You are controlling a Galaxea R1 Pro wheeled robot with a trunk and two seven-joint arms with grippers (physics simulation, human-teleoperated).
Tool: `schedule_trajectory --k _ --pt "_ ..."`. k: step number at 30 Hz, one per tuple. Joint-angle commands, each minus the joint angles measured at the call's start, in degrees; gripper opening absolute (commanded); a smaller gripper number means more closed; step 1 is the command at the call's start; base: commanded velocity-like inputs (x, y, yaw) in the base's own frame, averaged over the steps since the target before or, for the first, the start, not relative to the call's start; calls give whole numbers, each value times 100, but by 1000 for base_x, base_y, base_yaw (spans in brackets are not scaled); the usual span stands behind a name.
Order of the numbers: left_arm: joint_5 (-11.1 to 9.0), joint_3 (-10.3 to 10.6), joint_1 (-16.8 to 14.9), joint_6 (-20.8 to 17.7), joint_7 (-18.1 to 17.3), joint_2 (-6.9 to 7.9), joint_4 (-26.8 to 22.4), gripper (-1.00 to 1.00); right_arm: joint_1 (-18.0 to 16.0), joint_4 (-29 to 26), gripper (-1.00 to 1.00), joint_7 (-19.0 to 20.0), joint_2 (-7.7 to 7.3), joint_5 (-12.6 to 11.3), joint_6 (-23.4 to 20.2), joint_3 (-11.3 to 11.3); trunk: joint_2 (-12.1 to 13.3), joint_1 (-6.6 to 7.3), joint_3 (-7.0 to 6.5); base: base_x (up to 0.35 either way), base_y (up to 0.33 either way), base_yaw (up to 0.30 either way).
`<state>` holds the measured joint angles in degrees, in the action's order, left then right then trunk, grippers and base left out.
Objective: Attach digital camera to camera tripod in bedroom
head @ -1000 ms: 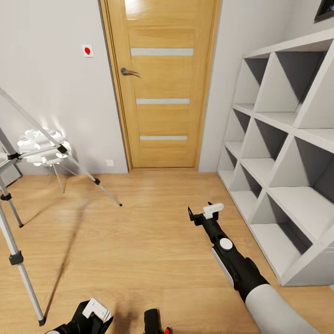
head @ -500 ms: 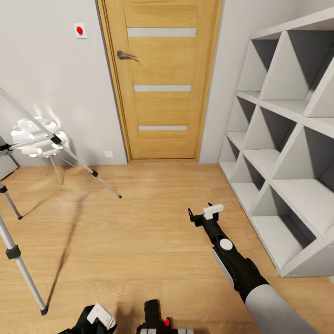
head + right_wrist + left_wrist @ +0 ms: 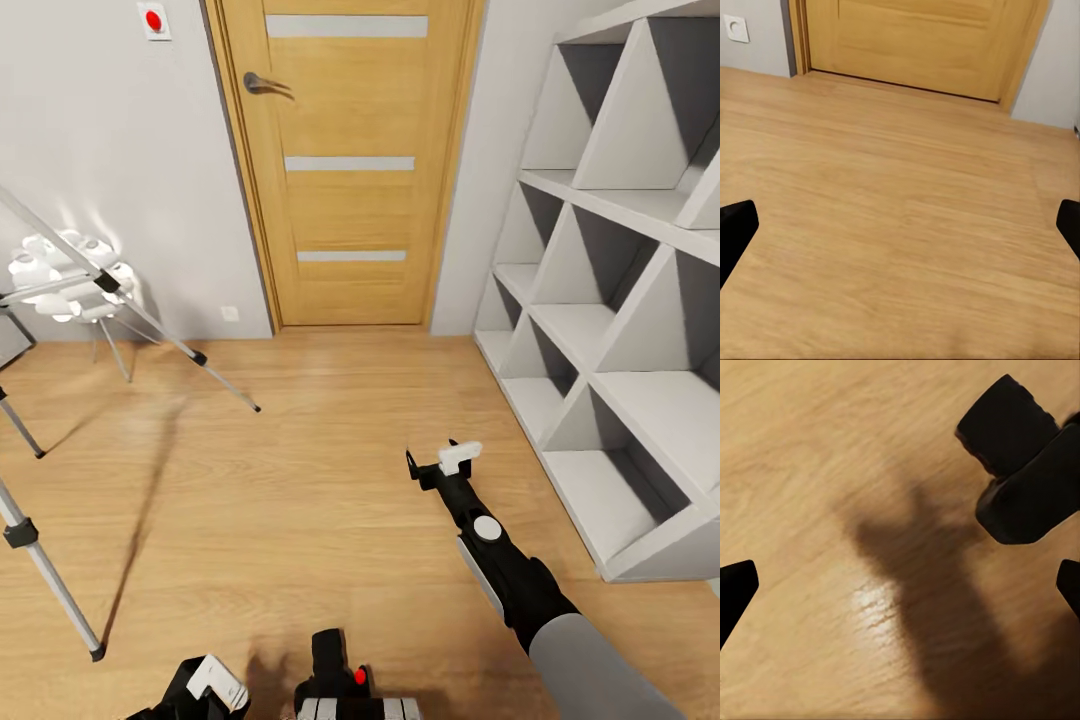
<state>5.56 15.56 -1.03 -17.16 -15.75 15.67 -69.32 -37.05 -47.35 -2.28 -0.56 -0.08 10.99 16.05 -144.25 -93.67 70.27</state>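
From my head, my right gripper (image 3: pixel 440 462) reaches out over the wood floor (image 3: pixel 300 480), fingers parted and holding nothing. The camera tripod (image 3: pixel 110 300) stands well off to its left, silver legs splayed. The wooden door (image 3: pixel 345 160) is ahead of it, the white cube shelves (image 3: pixel 620 330) close on its right. My left gripper (image 3: pixel 205 685) sits low by my trunk, with my own black base (red button up) just to its right; whether they touch I cannot tell.

Through my left wrist, my fingertips (image 3: pixel 735 592) stand wide apart, unclenched, and part of my own black base shows beyond them.

Through my right wrist, fingertips (image 3: pixel 735 229) are spread, released, pointing toward the door's foot (image 3: pixel 915 45).
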Motion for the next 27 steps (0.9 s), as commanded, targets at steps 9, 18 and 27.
schedule_trajectory --k 9,18,27 --pt "66 10 -2 -8 -24 176 -191 100 -4 47 100 -23 -5 -1 17 21 -14 -22 204 0 0 0" --pt "68 80 -2 -2 -24 302 -220 100 -4 51 100 -22 -5 -1 18 21 -26 -45 404 0 0 0" --pt "68 463 -2 -15 -24 254 -214 100 -4 51 100 -20 -7 -1 18 21 -38 -68 603 0 0 0"
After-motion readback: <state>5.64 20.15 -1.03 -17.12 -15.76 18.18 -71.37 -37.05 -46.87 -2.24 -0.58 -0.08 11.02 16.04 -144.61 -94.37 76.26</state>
